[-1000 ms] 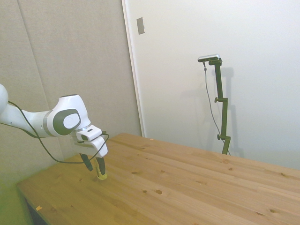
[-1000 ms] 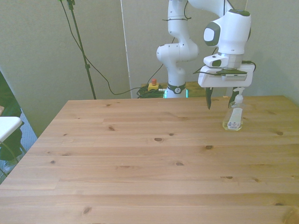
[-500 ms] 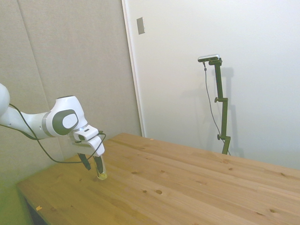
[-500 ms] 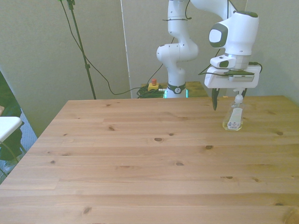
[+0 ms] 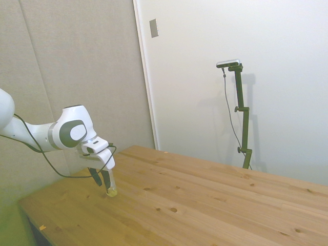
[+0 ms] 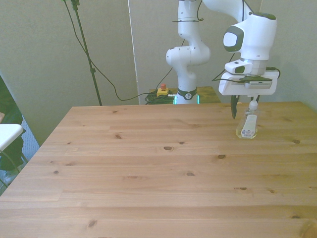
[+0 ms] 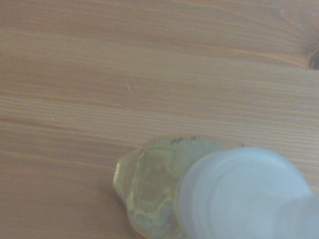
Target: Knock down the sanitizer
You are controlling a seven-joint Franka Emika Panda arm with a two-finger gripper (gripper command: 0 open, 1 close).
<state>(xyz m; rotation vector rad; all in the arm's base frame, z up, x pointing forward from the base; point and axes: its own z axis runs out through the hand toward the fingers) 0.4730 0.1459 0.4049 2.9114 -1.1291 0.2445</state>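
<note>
Side view: the sanitizer (image 5: 111, 188) stands near the table (image 5: 205, 205) corner closest to the arm, its yellowish lower part and pale upper part showing beside the gripper (image 5: 104, 182), whose dark fingers look slightly apart and are just left of the bottle. Front view: sanitizer (image 6: 247, 125) is a slim clear bottle of pale yellow liquid with a white pump on top and a white label, upright with long axis vertical, pump up, near the table's (image 6: 148, 173) far edge at the front view's right; gripper (image 6: 245, 108) hangs over it with fingers spread, one dark finger beside the pump, other side mostly hidden. Wrist view: blurred look straight down the bottle (image 7: 149, 191), white pump cap nearest the lens, yellowish body below, base on wood grain (image 7: 124, 74).
</note>
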